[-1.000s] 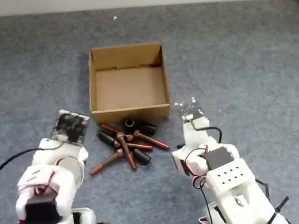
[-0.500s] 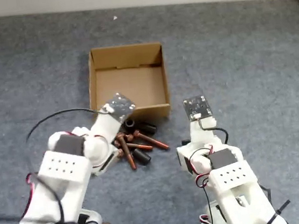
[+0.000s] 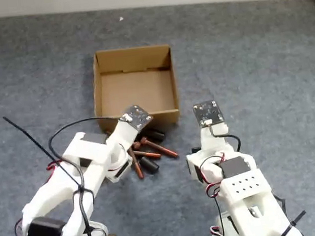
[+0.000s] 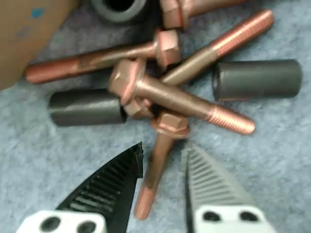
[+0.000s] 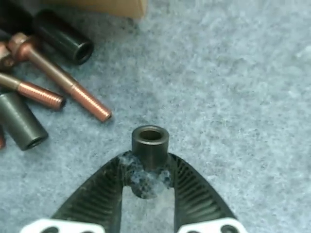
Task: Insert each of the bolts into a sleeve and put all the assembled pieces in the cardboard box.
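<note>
Bolts [image 3: 156, 147] lie in a loose pile w/ black sleeves [image 3: 149, 164] on the grey carpet [image 3: 253, 56], just in front of the cardboard box [image 3: 96, 93] and outside it. Left gripper [image 4: 162, 153]: fingers open to a narrow gap, pos. directly over the pile, tips either side of the shank of one bolt [image 4: 156, 174]; contact w/ the shank cannot be confirmed. The head of that bolt sits against a second bolt [image 4: 180, 101] lying crosswise, and a third bolt [image 4: 92, 60] runs toward the box wall [image 4: 29, 34]. Two sleeves lie flat on opposite sides of the crossing, one at [image 4: 86, 107] and one at [image 4: 257, 80]. Right gripper [image 5: 147, 165]: fingers closed on a sleeve [image 5: 150, 144], gripped at its near end, w/ the free end and open bore projecting beyond the fingertips. It is held over bare carpet, apart from the pile. Near it lie a loose bolt [image 5: 63, 77] and two more sleeves, at [image 5: 63, 36] and [image 5: 22, 121]. In the high view the left arm [image 3: 94, 159] covers the left part of the pile, and the right arm [image 3: 220, 168] stands right of the pile, near the box's front right corner.
</note>
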Motion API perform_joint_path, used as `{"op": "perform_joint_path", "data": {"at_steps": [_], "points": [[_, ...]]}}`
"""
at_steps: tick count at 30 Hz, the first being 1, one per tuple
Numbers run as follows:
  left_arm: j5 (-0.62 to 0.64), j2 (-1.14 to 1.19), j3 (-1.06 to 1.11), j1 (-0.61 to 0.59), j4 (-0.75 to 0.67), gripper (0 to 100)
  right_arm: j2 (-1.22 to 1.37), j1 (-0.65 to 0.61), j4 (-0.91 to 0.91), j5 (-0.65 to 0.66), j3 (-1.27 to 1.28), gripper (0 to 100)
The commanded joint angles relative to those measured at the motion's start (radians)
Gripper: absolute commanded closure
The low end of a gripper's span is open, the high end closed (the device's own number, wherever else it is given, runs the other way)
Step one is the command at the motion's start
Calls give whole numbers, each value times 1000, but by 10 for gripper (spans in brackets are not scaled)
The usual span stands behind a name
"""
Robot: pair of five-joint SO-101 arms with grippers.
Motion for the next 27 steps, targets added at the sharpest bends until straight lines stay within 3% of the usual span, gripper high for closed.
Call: {"op": "perform_joint_path", "data": {"at_steps": [1,8,13,17,21,27], "points": [[-6,27,-38,67,-18,983,-8,12,-15,-11,-5,991],[95,-77,-33,79,-5,995,-13,4,108,-11,-56,991],[110,-395,-21,65,107,995,-85,4,163,-84,-131,991],[210,-693,-27,65,181,995,-154,-50,162,-144,-154,991],[275,-946,-21,65,184,995,-228,-153,136,-149,-154,991],[377,-1159,-25,65,153,995,-358,-236,-88,-149,-111,992]]}}
